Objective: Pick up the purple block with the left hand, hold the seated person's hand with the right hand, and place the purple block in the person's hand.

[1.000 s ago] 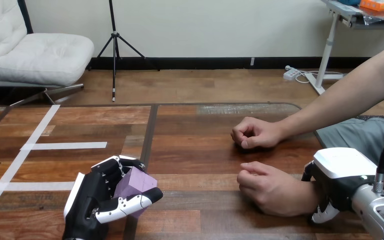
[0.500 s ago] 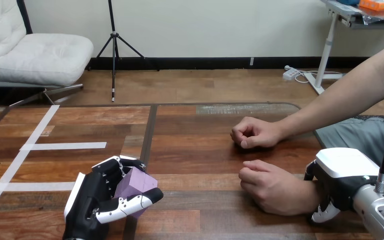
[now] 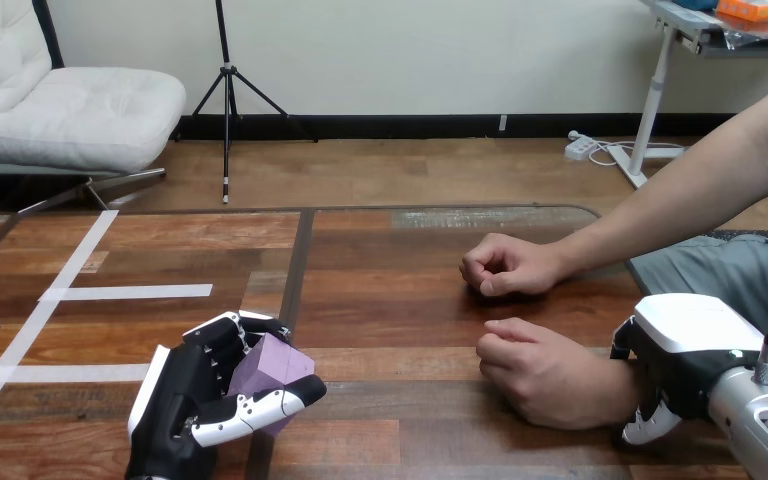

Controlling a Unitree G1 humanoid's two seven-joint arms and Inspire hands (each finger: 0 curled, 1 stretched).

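Observation:
A purple block [image 3: 268,366] sits in my left hand [image 3: 182,400] at the lower left of the table, fingers curled over its top and thumb across its front. At the lower right my right hand [image 3: 682,365] wraps the wrist of the person's nearer hand [image 3: 543,376], with one fingertip showing under the wrist. That nearer hand rests on the table as a loose fist, knuckles up. The person's farther hand [image 3: 505,266] lies closed on the table behind it.
White tape strips [image 3: 130,292] cross the wooden table [image 3: 380,300] on its left part. A dark seam [image 3: 298,270] runs down the tabletop behind the block. Bare wood lies between my two hands.
My right hand and the person's nearer hand have shifted very slightly up and right. The left hand and block have not moved.

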